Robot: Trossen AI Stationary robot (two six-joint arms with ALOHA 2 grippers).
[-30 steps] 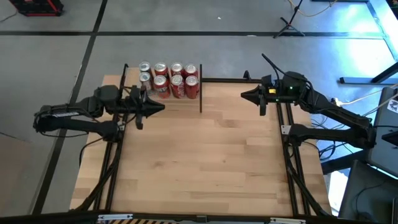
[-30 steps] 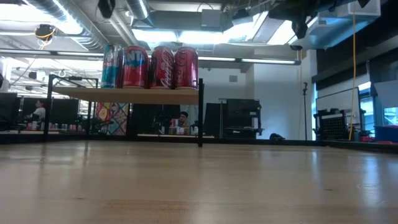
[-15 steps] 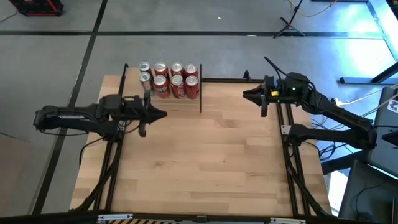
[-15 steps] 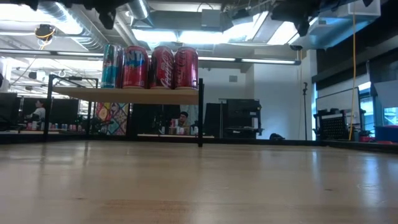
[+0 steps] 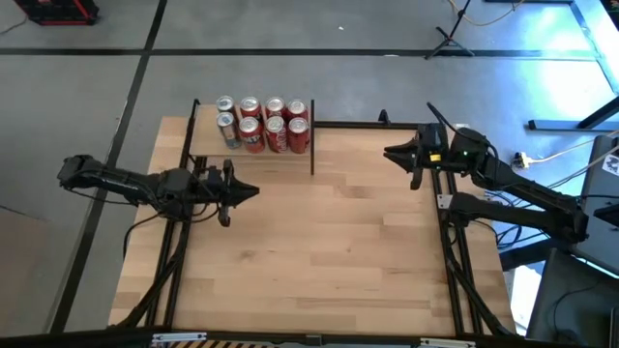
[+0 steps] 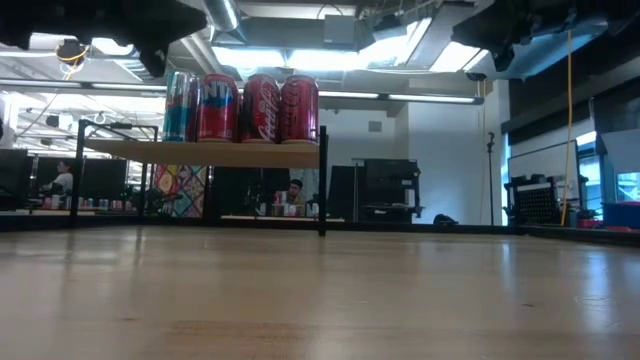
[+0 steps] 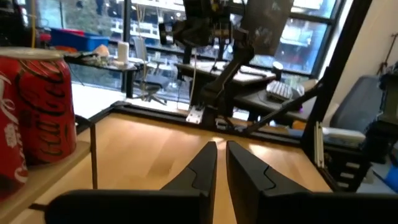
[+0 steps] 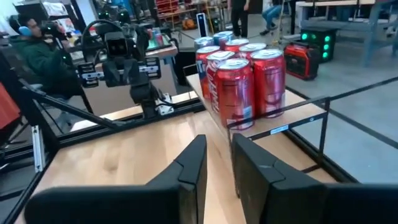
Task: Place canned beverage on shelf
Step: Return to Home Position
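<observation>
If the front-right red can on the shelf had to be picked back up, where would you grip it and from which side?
Grip the front-right red can around its upright body, probably from the shelf front or from above: other cans touch its left and back, and a black post stands at its right. Left gripper and right gripper are both empty.

8 upright cans point(image 5: 263, 123) on shelf point(image 5: 290, 160)

Red can point(image 7: 25, 118) cut off by edge; rear cans point(image 6: 180, 105) partly hidden.

Eight cans point(image 5: 263, 123) stand in two rows on the shelf point(image 5: 290, 159) at the bench's point(image 5: 319, 251) far-left corner.
</observation>
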